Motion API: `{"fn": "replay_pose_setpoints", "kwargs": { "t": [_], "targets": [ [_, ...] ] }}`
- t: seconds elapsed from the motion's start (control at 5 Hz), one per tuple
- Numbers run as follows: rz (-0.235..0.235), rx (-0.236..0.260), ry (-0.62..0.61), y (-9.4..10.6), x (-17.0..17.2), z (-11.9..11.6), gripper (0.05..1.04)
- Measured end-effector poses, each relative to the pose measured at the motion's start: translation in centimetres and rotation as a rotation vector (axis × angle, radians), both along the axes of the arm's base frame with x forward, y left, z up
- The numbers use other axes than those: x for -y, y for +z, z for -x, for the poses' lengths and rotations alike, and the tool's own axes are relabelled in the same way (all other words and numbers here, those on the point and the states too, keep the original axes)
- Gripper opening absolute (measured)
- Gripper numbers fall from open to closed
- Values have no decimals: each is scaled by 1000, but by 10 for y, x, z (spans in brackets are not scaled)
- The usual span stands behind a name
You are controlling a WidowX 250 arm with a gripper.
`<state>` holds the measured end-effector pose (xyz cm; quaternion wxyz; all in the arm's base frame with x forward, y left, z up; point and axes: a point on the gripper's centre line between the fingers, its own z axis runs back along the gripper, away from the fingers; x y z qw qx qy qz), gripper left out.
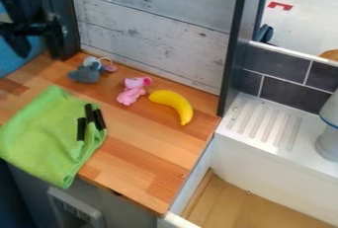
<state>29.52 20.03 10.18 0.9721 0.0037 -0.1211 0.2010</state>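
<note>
Camera view: my black gripper (39,43) hangs at upper left, its two fingers apart. Nearest it, on the wooden counter (142,140), sits a small grey toy (85,74), pale on top, left of a bright pink toy (131,93).

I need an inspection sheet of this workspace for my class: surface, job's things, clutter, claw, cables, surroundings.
Surface: wooden worktop, striped grain.
Job's things: grey toy near the back edge, the toy nearest the claw.
Clutter: pink toy beside a yellow banana; green cloth hanging over the front edge, three black sticks on it.
Claw: upper left, fingers apart, holding nothing.
Cables: nothing seen.
Surroundings: whitish board behind; grooved white ledge at right.
</note>
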Motion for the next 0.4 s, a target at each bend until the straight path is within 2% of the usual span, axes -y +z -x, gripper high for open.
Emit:
{"fn": "replay_pose_setpoints", "kwargs": {
  "t": [0.2, 0.4],
  "targets": [
    [-62, -148, -110, -14, 27, 34, 1000],
    [-51, -211, -175, -18, 46, 53, 1000]
  ]
}}
